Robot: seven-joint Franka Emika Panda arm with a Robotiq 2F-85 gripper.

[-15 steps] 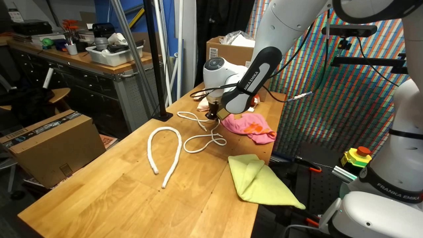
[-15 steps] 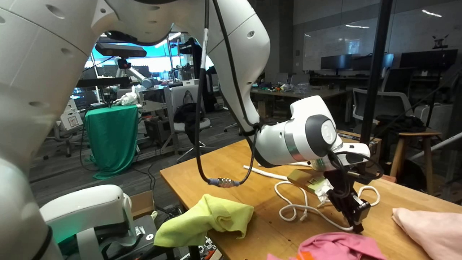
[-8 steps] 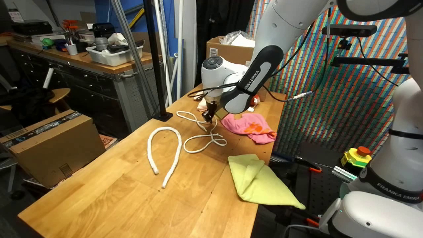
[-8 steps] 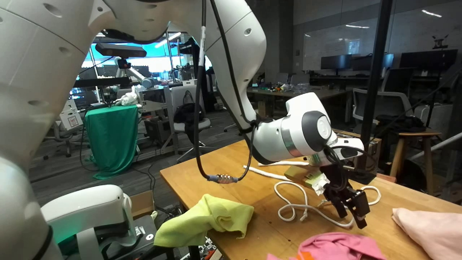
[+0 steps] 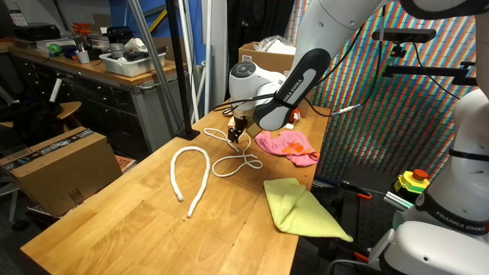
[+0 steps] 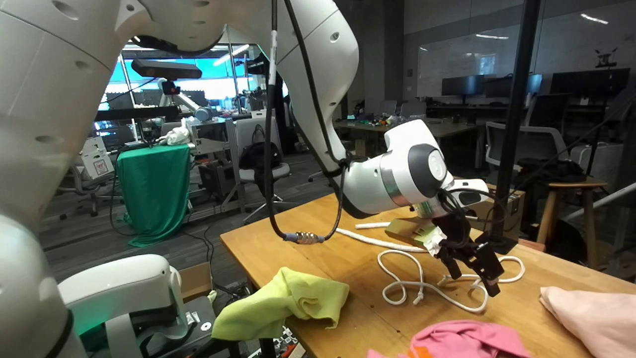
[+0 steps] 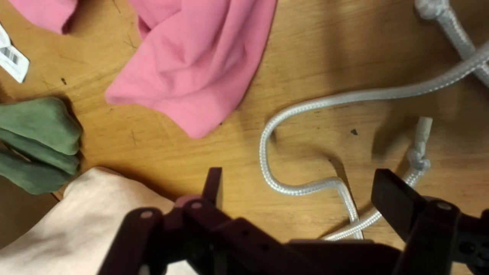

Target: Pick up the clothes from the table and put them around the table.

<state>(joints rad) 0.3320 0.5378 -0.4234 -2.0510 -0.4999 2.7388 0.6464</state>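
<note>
The gripper (image 7: 299,183) is tilted over the table (image 5: 126,229), its jaws wide apart and nothing in their grip; such a spread would suit straddling a fold of fabric. Beneath the gap runs the thin white cord (image 7: 366,94), one knotted end close to a finger (image 7: 397,198), so a grasp straight down here would likely catch cord instead of cloth. Just beside the opposite finger (image 7: 212,189), and partly hidden by it, lies the cream-white cloth (image 7: 103,210). A little farther from that finger is the pink-red cloth (image 7: 198,65), rumpled, one tip pointing back at the gripper; its loose folds should pinch easily. Past the cream-white cloth sits a folded green thing (image 7: 38,126), apparently soft; whether the two touch cannot be told. Then comes a white tag (image 7: 15,64).

Farther out, a black post (image 5: 180,76) rises at the table's edge and could limit a swing that way. The thick white rope (image 5: 191,148) lies looped beyond the cord. A cardboard box (image 5: 267,60) stands toward the table's far end, perhaps blocking reach there. Well apart from the gripper, toward the arm's base (image 5: 454,183), the yellow-green cloth (image 5: 301,214) hangs partly over the edge in both exterior views.
</note>
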